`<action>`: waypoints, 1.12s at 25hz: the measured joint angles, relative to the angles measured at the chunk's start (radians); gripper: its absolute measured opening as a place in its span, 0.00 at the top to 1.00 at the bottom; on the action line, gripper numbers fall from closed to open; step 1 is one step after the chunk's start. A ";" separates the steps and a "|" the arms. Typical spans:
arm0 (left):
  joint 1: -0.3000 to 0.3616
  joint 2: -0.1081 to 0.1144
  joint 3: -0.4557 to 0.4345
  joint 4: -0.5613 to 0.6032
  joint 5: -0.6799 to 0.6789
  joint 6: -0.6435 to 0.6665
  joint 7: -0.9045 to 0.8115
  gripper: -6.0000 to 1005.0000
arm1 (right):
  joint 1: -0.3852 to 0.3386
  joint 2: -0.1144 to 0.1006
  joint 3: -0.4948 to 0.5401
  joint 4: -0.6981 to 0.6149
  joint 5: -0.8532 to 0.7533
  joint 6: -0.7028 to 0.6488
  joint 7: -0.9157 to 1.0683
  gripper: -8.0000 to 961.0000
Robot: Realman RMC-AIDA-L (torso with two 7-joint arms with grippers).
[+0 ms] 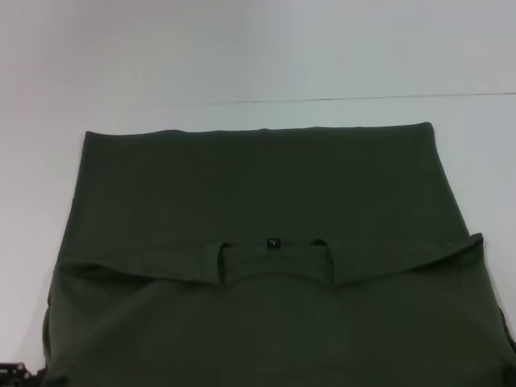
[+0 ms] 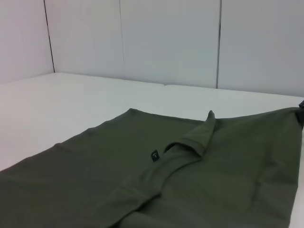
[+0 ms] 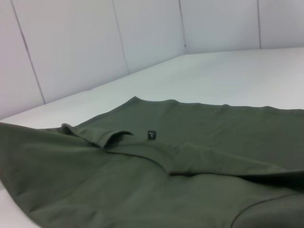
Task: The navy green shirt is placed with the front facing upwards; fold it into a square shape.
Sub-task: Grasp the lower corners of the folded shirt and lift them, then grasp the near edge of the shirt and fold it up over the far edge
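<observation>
Already folded once, the shirt (image 1: 258, 266) covers the near half of my white desk (image 1: 258, 48).

Its near part lies doubled over the far part, and that fold's edge runs across the middle from the left side to the right. A small dark label (image 1: 274, 243) sits at the collar notch in that edge. The far hem runs straight, parallel to the desk's far edge, with bare desk beyond it. The cloth is dark olive, matte and soft, mostly flat, with a raised ridge at the collar. A dark bit of my left arm (image 1: 14, 372) shows at the near left corner; both claws are nearly closed, most likely each holding the shirt.
</observation>
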 joint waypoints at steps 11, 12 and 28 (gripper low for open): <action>-0.021 0.010 -0.088 -0.010 0.038 0.015 -0.026 0.93 | 0.038 -0.006 0.036 -0.019 -0.036 -0.008 0.092 0.95; -0.026 0.013 -0.102 -0.014 0.037 0.012 -0.032 0.93 | 0.045 -0.007 0.038 -0.029 -0.039 -0.008 0.109 0.95; -0.071 0.023 -0.152 -0.050 -0.040 -0.003 -0.175 0.93 | 0.116 -0.009 0.049 -0.205 -0.049 -0.035 0.439 0.94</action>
